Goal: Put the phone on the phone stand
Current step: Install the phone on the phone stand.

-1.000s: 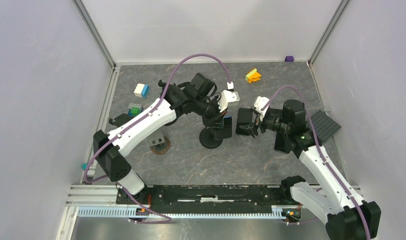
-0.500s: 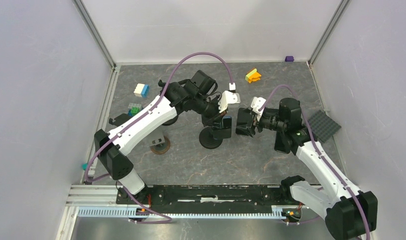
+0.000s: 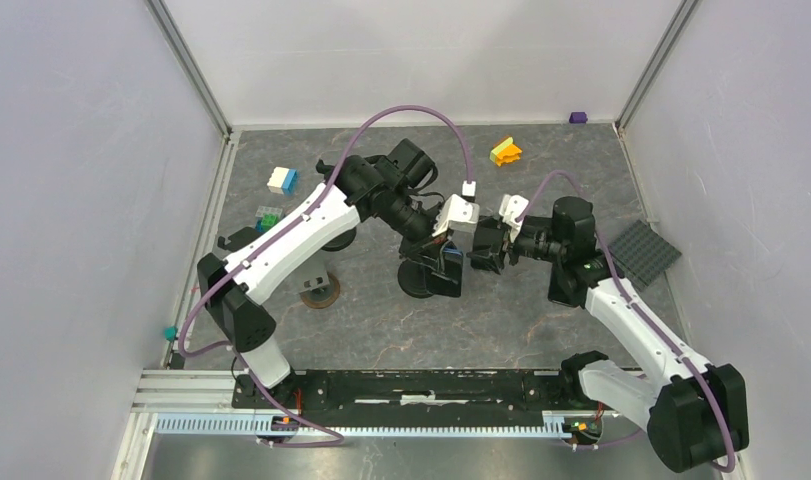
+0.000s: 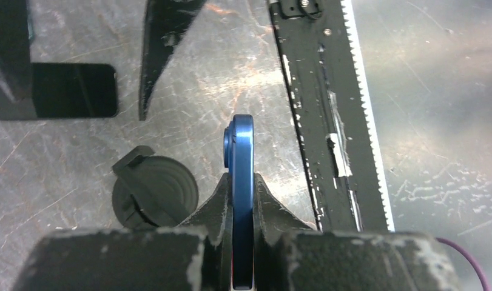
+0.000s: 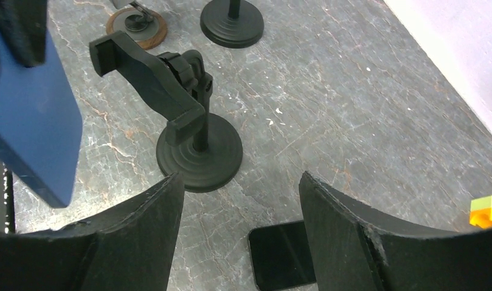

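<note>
Top view: one phone stand (image 3: pixel 418 281) mid-counter (image 3: pixel 541 320). The left claw (image 3: pixel 447 252) sits directly over it, clamped on the one blue phone (image 3: pixel 450 268). The phone is up in the air above the stand's base, and I can't tell from here whether it touches the cradle. The right claw (image 3: pixel 486 245) is just right of the stand, close to the phone; its jaw gap is unreadable in this view. A second stand, the brown-based stand (image 3: pixel 321 291), is left of the phone stand. There are five loose blocks, all well apart from the phone stand: white-blue block (image 3: pixel 282 180), green block (image 3: pixel 269 216), yellow-orange block (image 3: pixel 505 151), purple block (image 3: pixel 578 117) and teal block (image 3: pixel 168 332). One grey baseplate (image 3: pixel 646 252) lies far right of the stand. Left wrist view: the phone is edge-on, pinched between both fingers (image 4: pixel 216 203). The stand's round base is on the counter below and to one side of the phone. One flat black slab (image 4: pixel 73 91) lies beyond it, and one toothed rail (image 4: pixel 328 109) is on the other side. Right wrist view: claw spread wide, nothing between the fingers. Three stands count here: the phone stand with its cradle empty, the brown-based one and a black-based stand (image 5: pixel 231 23) behind it. The phone hangs just beside the cradle, not touching it.
</note>
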`<state>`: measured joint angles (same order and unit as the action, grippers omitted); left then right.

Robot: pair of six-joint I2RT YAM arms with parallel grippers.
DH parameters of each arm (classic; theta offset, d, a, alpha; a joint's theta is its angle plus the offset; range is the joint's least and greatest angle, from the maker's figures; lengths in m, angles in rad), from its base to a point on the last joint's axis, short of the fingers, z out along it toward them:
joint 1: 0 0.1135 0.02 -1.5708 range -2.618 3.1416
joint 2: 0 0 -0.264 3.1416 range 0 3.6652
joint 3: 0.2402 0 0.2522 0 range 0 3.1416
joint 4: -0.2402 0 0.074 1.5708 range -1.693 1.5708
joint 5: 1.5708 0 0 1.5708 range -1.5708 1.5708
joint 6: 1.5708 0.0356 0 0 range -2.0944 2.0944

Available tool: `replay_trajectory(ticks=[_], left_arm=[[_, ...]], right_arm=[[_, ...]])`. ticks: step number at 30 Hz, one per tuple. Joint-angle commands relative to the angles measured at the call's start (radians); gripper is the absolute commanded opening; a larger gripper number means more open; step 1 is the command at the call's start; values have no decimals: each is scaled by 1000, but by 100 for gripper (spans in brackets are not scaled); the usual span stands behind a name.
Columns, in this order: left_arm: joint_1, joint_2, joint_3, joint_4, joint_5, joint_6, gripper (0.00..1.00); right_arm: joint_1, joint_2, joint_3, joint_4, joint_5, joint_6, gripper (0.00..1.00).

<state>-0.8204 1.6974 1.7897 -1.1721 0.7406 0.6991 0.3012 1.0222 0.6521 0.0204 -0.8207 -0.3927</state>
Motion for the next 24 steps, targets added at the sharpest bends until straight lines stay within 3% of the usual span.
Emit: replay_trajectory(ticks=[1,13,24], left_arm=[[-5,-40,53,-108,159,163,2],[-5,-172,-56,-123,75,204,2],[-5,-217,-141,13,3,91,2]], right_arm=[[14,13,4,52,-87,14,74],[62,53,1,125,-97,82,71],[111,87,17,190,-38,159,61]])
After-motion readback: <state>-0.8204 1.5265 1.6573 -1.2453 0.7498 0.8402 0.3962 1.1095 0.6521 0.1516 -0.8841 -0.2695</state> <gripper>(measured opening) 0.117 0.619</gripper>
